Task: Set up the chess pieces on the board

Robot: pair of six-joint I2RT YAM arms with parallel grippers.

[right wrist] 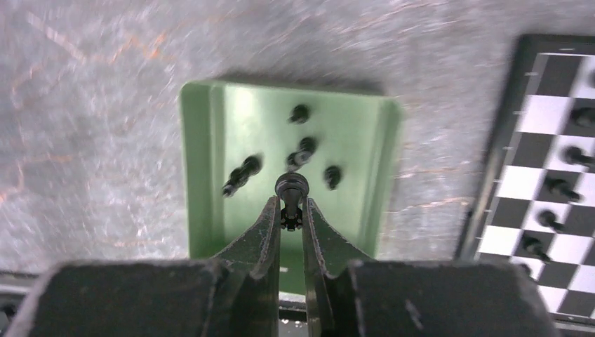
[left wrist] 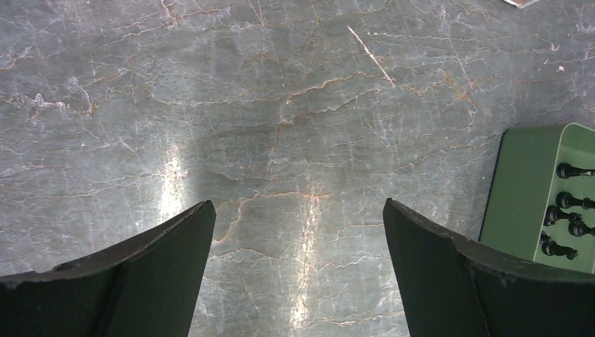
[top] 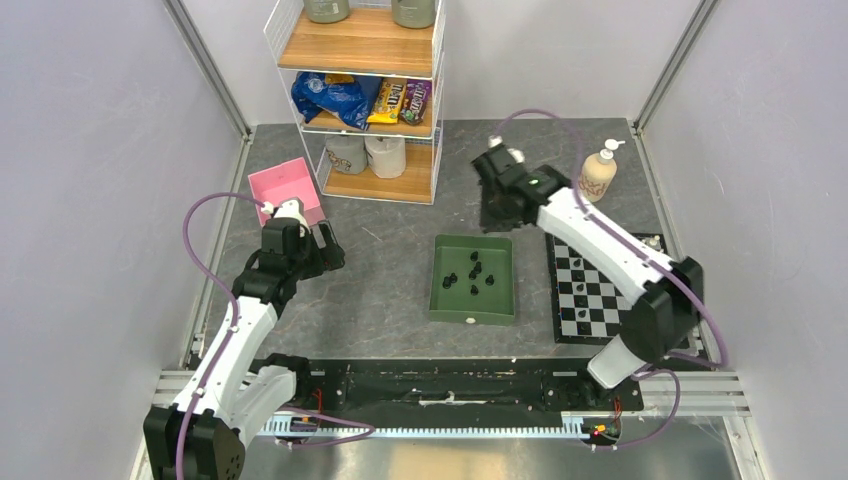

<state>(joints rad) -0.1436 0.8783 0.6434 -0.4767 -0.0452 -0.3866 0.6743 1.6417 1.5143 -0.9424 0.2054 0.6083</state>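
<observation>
My right gripper [right wrist: 290, 205] is shut on a black chess piece [right wrist: 291, 186] and holds it above the green tray [right wrist: 210, 140]. In the top view it [top: 492, 212] hangs just beyond the tray's far edge. Several black pieces [top: 475, 270] lie in the tray [top: 440, 295], and a small white label shows at its near rim. The checkered board [top: 590, 265] lies right of the tray, partly under the right arm, with a few black pieces [top: 581, 286] on it. It also shows in the right wrist view [right wrist: 554, 140]. My left gripper [top: 325, 250] is open and empty over bare table [left wrist: 298, 232], left of the tray [left wrist: 526, 182].
A cream soap pump bottle [top: 598, 172] stands beyond the board. A pink box [top: 285, 190] sits at the back left beside the left wrist. A wire shelf unit [top: 365, 90] with snacks and jars stands at the back centre.
</observation>
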